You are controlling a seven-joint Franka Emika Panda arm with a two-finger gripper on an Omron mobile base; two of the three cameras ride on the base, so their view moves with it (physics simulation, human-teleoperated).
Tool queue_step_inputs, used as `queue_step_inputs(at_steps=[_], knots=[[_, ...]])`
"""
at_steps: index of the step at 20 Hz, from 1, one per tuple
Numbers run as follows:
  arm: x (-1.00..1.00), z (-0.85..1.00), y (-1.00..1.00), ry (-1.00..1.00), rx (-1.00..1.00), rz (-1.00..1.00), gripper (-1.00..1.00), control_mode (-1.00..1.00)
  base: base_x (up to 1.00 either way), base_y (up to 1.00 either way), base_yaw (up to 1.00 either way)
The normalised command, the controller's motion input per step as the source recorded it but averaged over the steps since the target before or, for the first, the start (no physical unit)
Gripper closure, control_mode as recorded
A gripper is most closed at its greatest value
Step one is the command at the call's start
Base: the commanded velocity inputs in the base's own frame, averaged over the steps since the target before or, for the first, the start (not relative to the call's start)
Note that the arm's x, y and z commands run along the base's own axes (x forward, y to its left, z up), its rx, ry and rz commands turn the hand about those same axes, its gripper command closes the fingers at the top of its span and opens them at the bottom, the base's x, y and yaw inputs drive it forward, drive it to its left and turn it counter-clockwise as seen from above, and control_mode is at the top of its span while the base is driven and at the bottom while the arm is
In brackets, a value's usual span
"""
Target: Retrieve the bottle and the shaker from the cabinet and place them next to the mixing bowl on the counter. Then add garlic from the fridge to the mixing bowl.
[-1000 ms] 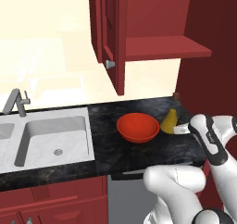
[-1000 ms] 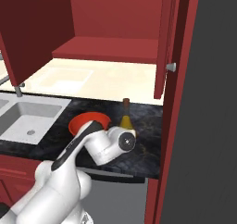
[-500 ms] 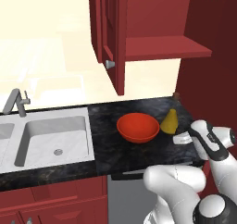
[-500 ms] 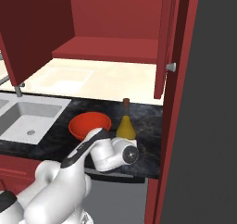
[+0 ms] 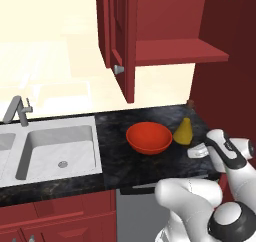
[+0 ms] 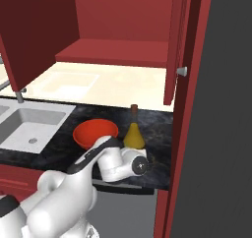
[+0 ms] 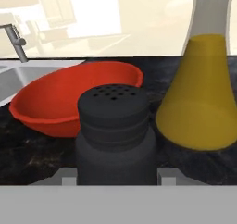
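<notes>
In the hand view the black shaker (image 7: 115,130), with its perforated lid, sits right in front of the camera between my fingertips. My gripper (image 7: 115,179) is shut on it. Behind it on the left is the red-orange mixing bowl (image 7: 65,105), and on the right the yellow bottle (image 7: 200,102) stands upright. From the left base view my gripper (image 5: 198,151) is low over the black counter (image 5: 112,151), just right of the bowl (image 5: 148,137) and in front of the bottle (image 5: 183,131). Whether the shaker touches the counter is hidden. The cabinet (image 5: 175,51) above stands open.
A steel sink (image 5: 55,146) with a faucet (image 5: 17,111) lies left of the bowl. The open cabinet door (image 5: 120,36) hangs above the counter. A red side panel (image 6: 194,109) and a tall dark grey surface (image 6: 229,133) close off the right.
My hand has come down and drawn back toward the counter's front edge with the shaker, uncovering the bottle in the right base view. Bowl and bottle have not moved.
</notes>
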Motion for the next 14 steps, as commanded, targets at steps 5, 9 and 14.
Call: queue_step_inputs(at_steps=[5,9,14], knots=[[0.07,-0.01,0.31,0.0,-0.1,0.0,1.0,-1.0,0.0,0.0,0.0],[0.09,-0.11,0.19,-0.01,-0.05,0.0,1.0,-1.0,0.0,0.0,0.0],[0.07,-0.31,0.1,-0.03,-0.05,0.0,1.0,-1.0,0.0,0.0,0.0]])
